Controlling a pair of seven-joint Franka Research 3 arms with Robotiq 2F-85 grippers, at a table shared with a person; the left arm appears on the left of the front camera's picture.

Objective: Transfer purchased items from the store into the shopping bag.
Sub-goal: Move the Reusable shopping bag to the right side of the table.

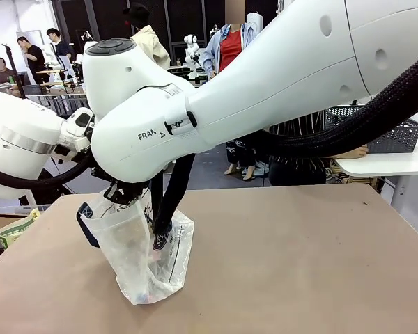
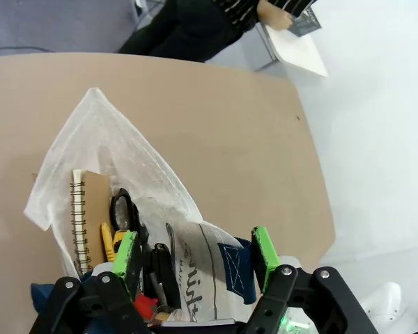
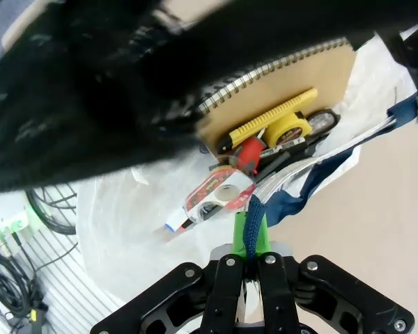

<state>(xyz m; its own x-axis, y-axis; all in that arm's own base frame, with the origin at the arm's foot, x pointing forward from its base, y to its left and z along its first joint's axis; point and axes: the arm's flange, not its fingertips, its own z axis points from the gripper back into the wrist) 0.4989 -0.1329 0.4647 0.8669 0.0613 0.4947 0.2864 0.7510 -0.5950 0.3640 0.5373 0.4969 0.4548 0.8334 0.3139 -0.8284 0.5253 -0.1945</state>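
one clear shopping bag (image 1: 148,261) with navy strap handles stands on the brown worktop (image 1: 299,264), near your left front corner of it. look into its mouth from the left wrist view: a spiral-bound notebook with a brown cover (image 2: 87,216) stands upright against the bag wall, with black-handled scissors (image 2: 125,209) and a yellow tool (image 2: 107,241) just beside it. from the right wrist view you also see a yellow tape measure (image 3: 292,127), a red-handled tool (image 3: 249,154) and a red-and-white roll pack (image 3: 212,195) packed close under the notebook.

your right gripper (image 3: 251,240) is clamped tight on a navy strap handle (image 3: 251,233), the green pads pressed together around the strap. your left gripper (image 2: 194,254) hangs over the bag mouth with its jaws wide apart, the printed edge of the bag lying between the fingers (image 2: 128,256); you cannot tell whether they touch it.

beyond the worktop, a dark lattice basket (image 1: 393,132) sits on a white side table (image 1: 386,163), where a person's hand (image 1: 354,152) rests beside it.
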